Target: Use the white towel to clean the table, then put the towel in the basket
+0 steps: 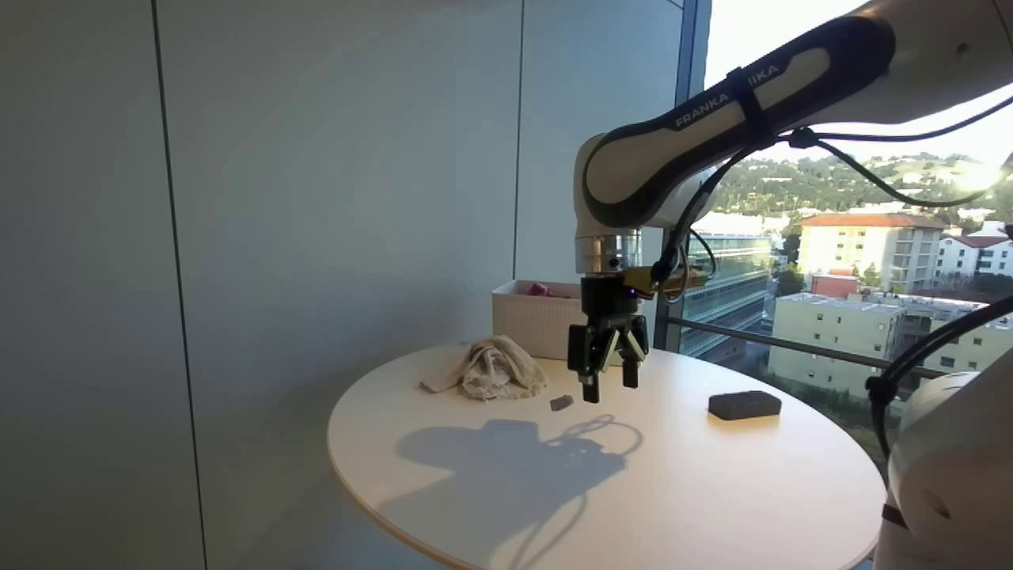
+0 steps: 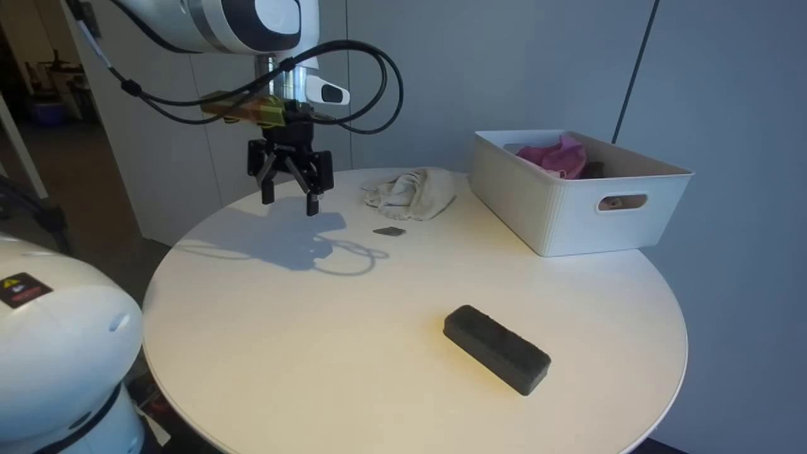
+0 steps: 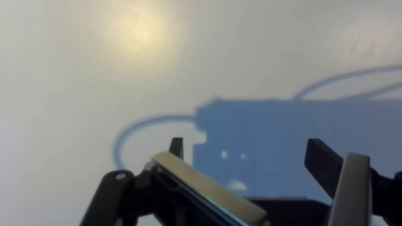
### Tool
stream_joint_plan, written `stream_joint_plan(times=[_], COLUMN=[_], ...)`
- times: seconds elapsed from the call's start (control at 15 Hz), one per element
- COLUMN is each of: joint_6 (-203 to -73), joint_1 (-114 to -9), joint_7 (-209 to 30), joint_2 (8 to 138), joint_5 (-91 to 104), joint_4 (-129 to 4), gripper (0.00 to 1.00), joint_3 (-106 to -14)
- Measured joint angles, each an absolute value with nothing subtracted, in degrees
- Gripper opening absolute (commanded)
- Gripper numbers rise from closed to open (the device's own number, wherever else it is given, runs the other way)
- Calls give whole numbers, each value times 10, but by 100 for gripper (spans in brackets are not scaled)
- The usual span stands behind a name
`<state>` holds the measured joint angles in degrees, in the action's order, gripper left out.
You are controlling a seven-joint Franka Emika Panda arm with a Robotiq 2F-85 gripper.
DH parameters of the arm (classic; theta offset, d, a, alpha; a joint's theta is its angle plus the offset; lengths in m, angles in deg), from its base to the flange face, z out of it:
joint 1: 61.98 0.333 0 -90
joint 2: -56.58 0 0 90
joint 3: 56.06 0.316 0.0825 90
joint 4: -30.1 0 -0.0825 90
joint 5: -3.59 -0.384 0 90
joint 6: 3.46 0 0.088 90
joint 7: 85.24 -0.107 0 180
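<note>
The crumpled white towel (image 1: 495,370) lies on the white round table (image 1: 696,491) beside the basket; it also shows in an exterior view (image 2: 419,194). The white basket (image 1: 529,326) stands at the table's edge by the wall. In an exterior view the basket (image 2: 605,228) shows a pink cloth (image 2: 558,157) and a dark item inside. My gripper (image 1: 610,385) is open and empty, pointing down above the table, apart from the towel. It also shows in an exterior view (image 2: 290,202). In the wrist view the gripper (image 3: 247,150) has only table and shadow between its fingers.
A small grey scrap (image 1: 561,403) lies on the table near the towel, also in an exterior view (image 2: 389,231). A dark rectangular block (image 2: 497,349) lies on the table, away from the towel. A wall and a window border the table.
</note>
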<state>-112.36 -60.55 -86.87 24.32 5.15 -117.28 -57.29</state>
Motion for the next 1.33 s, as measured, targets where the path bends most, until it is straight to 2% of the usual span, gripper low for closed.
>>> stream_joint_plan(times=[0.27, 0.53, 0.87, 1.33], joint_6=[-1137, -1234, -1320, -1316], joint_1=[-606, -605, -621, -648], joint_7=[-868, -865, -865, -819], joint_2=[246, 297, 434, 635], joint_5=[52, 73, 140, 106], joint_4=[-1173, -1140, -1015, -794], gripper=[100, 100, 100, 100], joint_3=[-572, -563, -562, -590])
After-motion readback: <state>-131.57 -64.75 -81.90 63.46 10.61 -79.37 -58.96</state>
